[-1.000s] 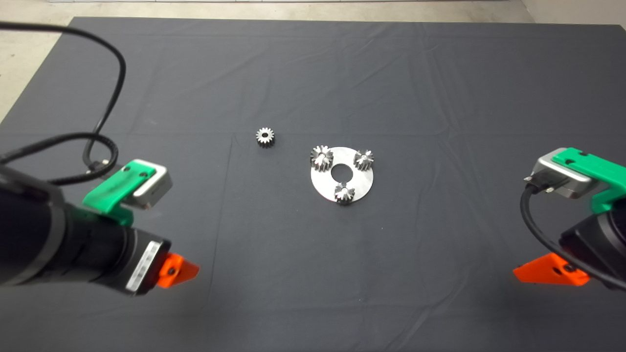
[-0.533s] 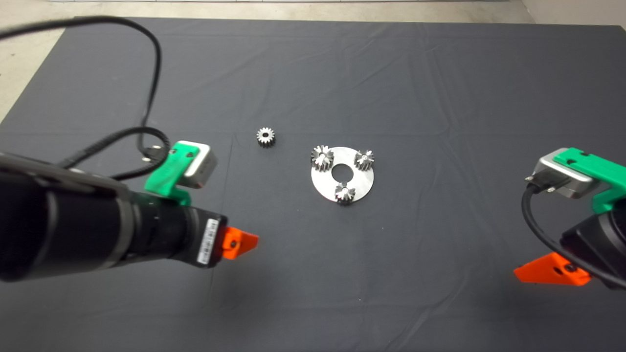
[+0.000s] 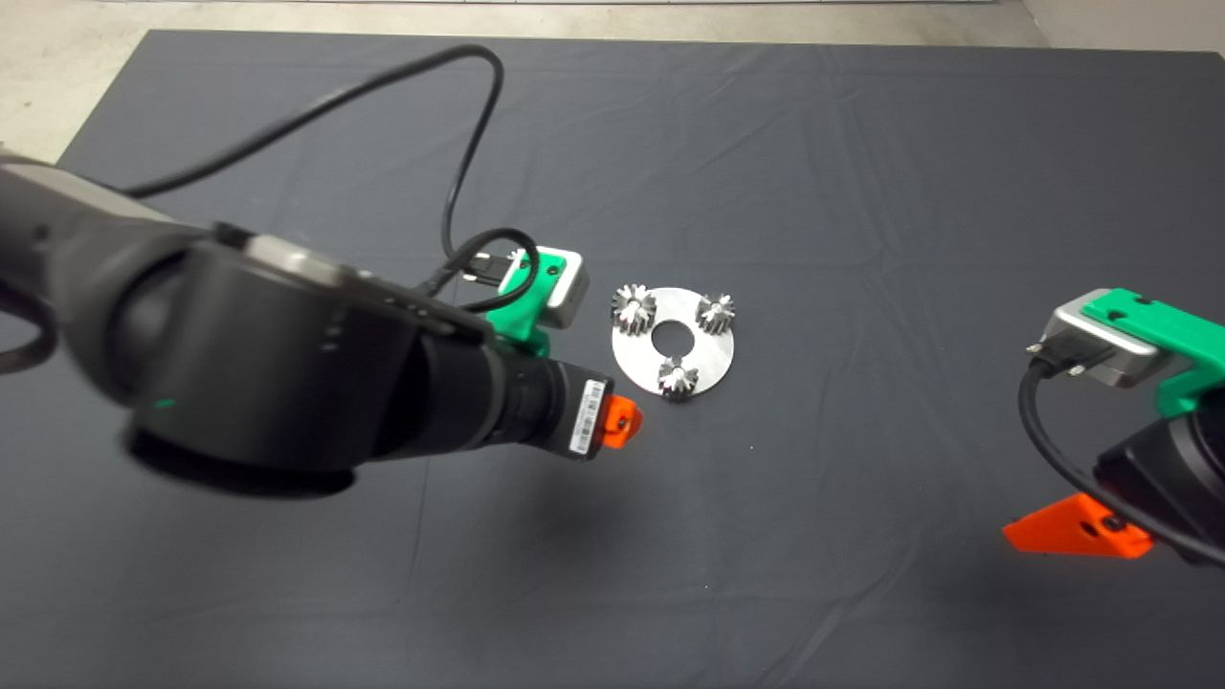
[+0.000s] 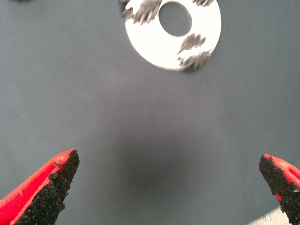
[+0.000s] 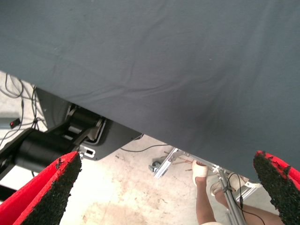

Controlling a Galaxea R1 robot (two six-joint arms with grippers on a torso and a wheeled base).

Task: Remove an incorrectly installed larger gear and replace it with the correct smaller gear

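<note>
A round silver plate (image 3: 706, 362) lies mid-mat with three gears on it. The larger gear (image 3: 633, 308), shiny and star-like, sits at the plate's far left; it also shows in the left wrist view (image 4: 140, 9). Two narrower gears (image 3: 715, 312) (image 3: 678, 377) sit at the far right and the front. The loose smaller gear is hidden behind my left arm's camera mount (image 3: 536, 287). My left gripper (image 4: 164, 187) is open and empty, hovering just front-left of the plate (image 4: 154, 47); both red fingers show. My right gripper (image 5: 164, 192) is open, parked at the lower right.
My left arm and its black cable (image 3: 459, 124) cover the mat's left half. In the right wrist view the mat's edge (image 5: 140, 131) shows, with the floor, equipment and a person's leg (image 5: 204, 201) beyond it.
My left arm has swung in from the lower left towards the plate, and it now covers the loose smaller gear. The right arm and the plate have not moved.
</note>
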